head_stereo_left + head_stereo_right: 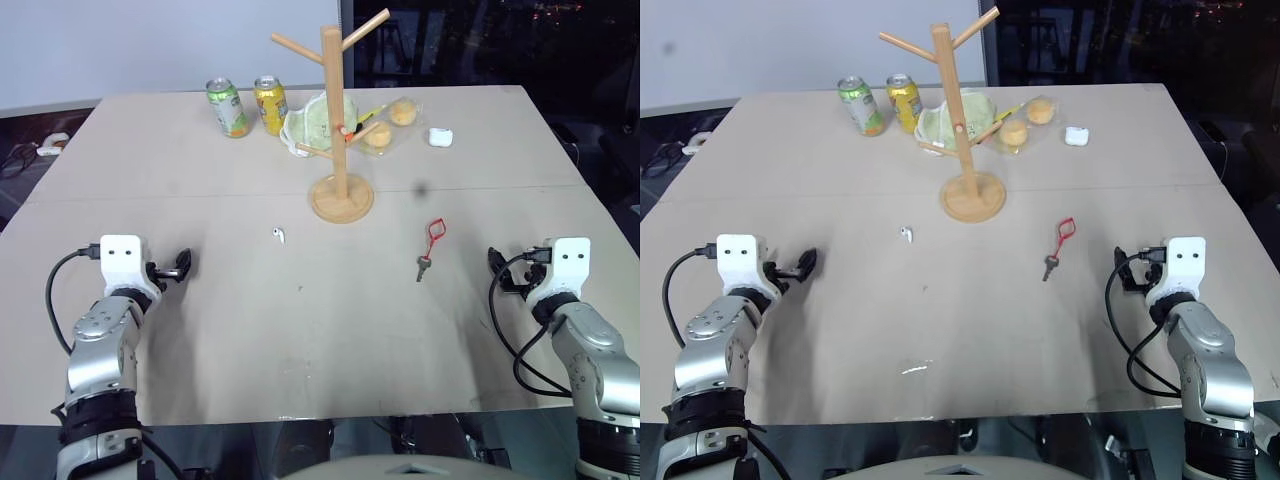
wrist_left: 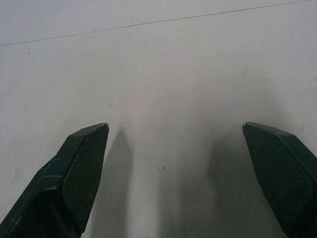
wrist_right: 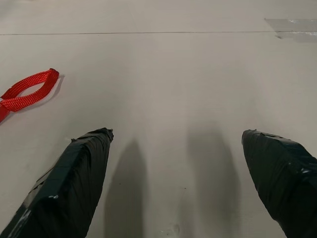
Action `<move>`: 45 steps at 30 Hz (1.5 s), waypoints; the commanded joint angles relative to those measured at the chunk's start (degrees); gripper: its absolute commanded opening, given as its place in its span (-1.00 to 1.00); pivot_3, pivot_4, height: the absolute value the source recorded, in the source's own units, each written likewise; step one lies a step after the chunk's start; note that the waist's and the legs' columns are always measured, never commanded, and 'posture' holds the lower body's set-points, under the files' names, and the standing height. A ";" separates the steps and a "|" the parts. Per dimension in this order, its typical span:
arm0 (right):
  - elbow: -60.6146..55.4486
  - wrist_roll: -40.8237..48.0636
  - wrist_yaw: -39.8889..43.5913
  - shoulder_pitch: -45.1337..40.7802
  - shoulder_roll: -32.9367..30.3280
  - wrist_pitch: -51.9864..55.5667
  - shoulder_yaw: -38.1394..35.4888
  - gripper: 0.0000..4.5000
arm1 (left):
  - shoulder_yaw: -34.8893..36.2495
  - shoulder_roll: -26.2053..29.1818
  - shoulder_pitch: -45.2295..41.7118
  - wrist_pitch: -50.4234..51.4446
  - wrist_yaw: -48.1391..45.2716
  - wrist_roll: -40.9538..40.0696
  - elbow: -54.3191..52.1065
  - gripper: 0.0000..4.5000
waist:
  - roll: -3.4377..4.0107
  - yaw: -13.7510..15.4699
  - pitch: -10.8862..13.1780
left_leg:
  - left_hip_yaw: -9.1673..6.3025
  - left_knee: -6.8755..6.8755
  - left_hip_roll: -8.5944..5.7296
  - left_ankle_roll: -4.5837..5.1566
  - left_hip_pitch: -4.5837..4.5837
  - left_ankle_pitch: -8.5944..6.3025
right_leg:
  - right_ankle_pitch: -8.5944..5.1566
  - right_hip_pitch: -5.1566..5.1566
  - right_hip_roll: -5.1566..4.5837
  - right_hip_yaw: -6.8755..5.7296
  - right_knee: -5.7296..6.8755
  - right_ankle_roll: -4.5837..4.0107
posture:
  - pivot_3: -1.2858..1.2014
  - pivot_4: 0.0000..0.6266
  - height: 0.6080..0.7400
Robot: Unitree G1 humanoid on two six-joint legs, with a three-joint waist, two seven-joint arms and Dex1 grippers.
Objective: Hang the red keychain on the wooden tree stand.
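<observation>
Both end effectors, left and right, gape wide, holding nothing; we see the red keychain flat on the worktop, between the right end effector and the wooden tree stand; cans behind, labels unreadable.

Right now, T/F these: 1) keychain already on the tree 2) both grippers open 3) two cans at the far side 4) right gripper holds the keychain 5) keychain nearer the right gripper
1) False. The red keychain lies flat on the table, apart from the wooden tree stand.
2) True. Left gripper and right gripper are both open.
3) True. Green can, yellow can.
4) False. It holds nothing.
5) True.
</observation>
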 commanded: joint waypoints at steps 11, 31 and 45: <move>-5.17 8.18 23.09 -8.44 -10.35 -5.01 7.90 1.00 | -10.99 9.17 -5.61 3.86 -25.22 -4.17 -7.08 0.99 | -0.62 -0.29 0.36 | -0.09 -0.01 0.07 0.02 -0.17 0.01 | 0.00 -0.19 0.15 -0.01 0.01 -0.02 | 0.03 -0.52 1.00; -8.58 15.17 39.14 -19.64 -16.68 1.67 19.75 1.00 | -22.51 2.32 -27.95 -14.87 -36.38 5.13 28.45 0.99 | -1.18 0.46 0.64 | -0.09 0.14 0.05 0.03 -0.25 0.02 | 0.14 -0.15 0.17 -0.03 0.04 0.21 | 0.03 -0.52 1.00; -9.36 14.89 37.91 -18.93 -17.21 2.11 18.38 1.00 | -21.93 1.40 -29.71 -17.30 -39.68 5.51 31.83 -0.32 | -1.19 0.54 0.64 | -0.12 0.23 0.06 0.04 -0.22 0.03 | 0.14 -0.15 0.17 -0.04 0.18 0.21 | 0.03 -0.52 1.00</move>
